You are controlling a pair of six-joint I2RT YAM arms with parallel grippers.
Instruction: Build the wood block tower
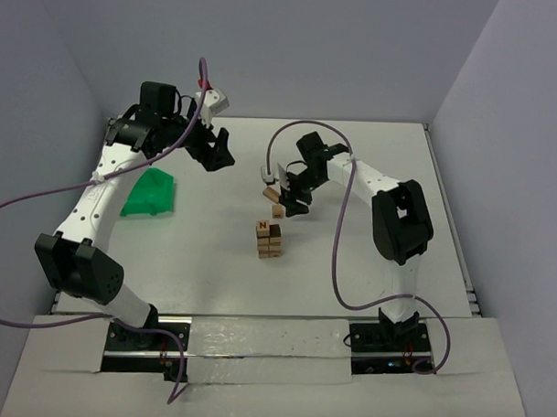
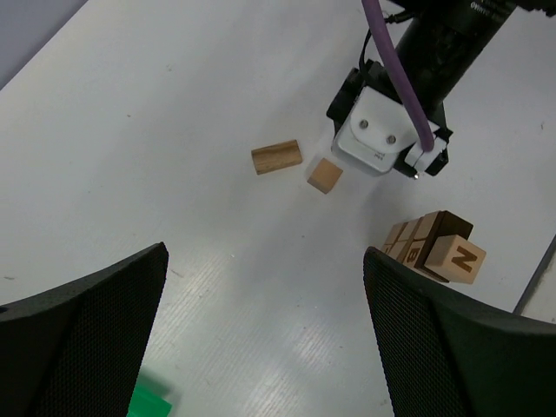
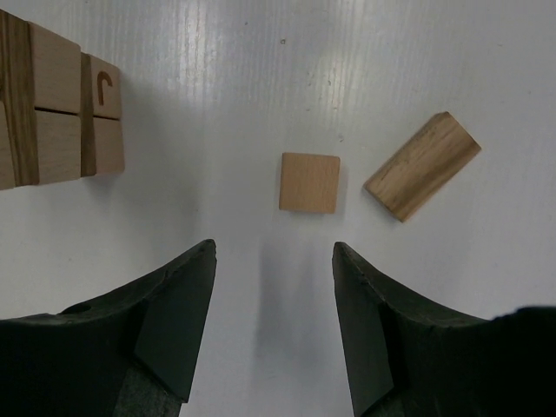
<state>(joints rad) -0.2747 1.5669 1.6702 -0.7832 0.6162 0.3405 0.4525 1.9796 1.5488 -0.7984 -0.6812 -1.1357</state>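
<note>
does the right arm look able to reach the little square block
Probably yes: the right claw hangs just short of the square block, empty, jaws apart; the longer block lies clear beside it.

Short tan tower (image 1: 269, 238) stands upright; loose cube (image 3: 309, 182) and oblong block (image 3: 423, 166) lie flat nearby.

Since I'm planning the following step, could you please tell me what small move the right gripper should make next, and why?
Probably ease the right gripper forward and down around the square block: its jaws are open and empty, and the block lies loose just ahead of them.
</note>
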